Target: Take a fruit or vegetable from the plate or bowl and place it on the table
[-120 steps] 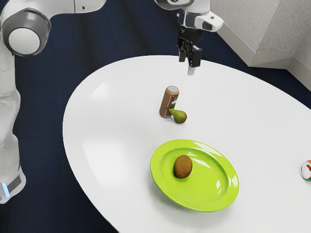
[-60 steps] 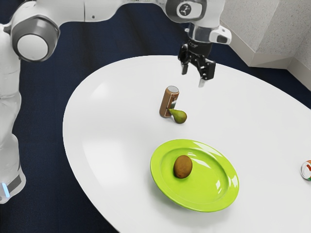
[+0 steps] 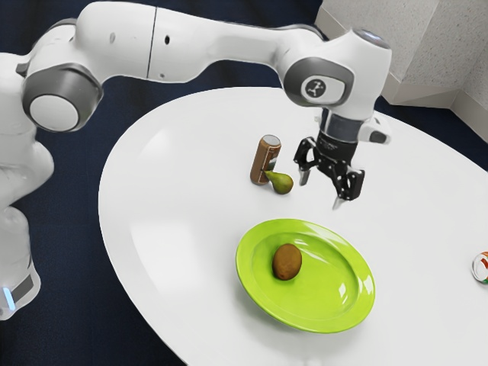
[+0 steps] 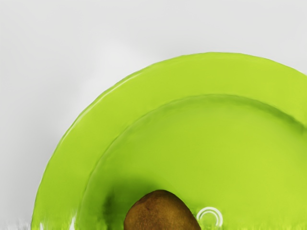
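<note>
My black gripper [image 3: 321, 192] hangs in the air above the table, just beyond the plate's far rim, with its two fingers apart and nothing between them. Below it lies the lime-green plate [image 3: 335, 305], holding one brown kiwi-like fruit [image 3: 287, 261] on the side toward the exterior view's left. In the wrist view the brown fruit [image 4: 160, 213] is partly cut off at the lower edge, resting on the green plate [image 4: 192, 139].
A brown can [image 3: 261, 160] stands on the white table [image 3: 175, 206], with a green pear [image 3: 281, 183] next to it, both to the exterior view's left of the gripper. Another can [image 3: 481, 268] lies at the exterior view's right edge.
The arm has reached farther out, bringing my gripper lower and toward the exterior view's right, closer to the plate. The fruit, plate, pear and cans have stayed put.
</note>
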Robot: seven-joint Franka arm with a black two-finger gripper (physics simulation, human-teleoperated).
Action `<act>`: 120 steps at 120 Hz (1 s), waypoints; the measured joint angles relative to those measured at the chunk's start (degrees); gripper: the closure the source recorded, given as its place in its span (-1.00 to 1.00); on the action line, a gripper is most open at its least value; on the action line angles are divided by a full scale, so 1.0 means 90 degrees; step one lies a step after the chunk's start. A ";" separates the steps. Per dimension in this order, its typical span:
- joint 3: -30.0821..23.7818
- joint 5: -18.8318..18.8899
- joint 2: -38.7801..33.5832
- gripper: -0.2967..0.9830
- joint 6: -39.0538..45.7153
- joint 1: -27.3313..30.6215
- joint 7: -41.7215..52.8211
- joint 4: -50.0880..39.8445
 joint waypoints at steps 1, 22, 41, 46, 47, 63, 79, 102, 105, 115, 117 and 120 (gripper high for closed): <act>0.0061 -0.0016 -0.0005 -0.54 0.0005 -0.0079 -0.0015 -0.0026; 0.1792 -0.0401 -0.0088 -0.54 0.0204 -0.1998 -0.0287 -0.0910; 0.2334 -0.0662 -0.0127 -0.54 0.0528 -0.2662 -0.0472 -0.1635; 0.2427 -0.0717 -0.0130 -0.54 0.0619 -0.2772 -0.0513 -0.1782; 0.2448 -0.0729 -0.0131 -0.54 0.0637 -0.2791 -0.0521 -0.1809; 0.2575 -0.0869 -0.0114 -0.54 0.0849 -0.2883 -0.0634 -0.1976; 0.2567 -0.1023 -0.0075 -0.54 0.1082 -0.2895 -0.0725 -0.2134; 0.2533 -0.1182 -0.0066 -0.54 0.1424 -0.2898 -0.0825 -0.2370; 0.2531 -0.1191 -0.0066 -0.54 0.1456 -0.2898 -0.0836 -0.2376; 0.2526 -0.1211 -0.0080 -0.54 0.1557 -0.2897 -0.0868 -0.2461; 0.2527 -0.1212 -0.0082 -0.54 0.1576 -0.2895 -0.0873 -0.2481; 0.2528 -0.1214 -0.0083 -0.54 0.1603 -0.2892 -0.0882 -0.2503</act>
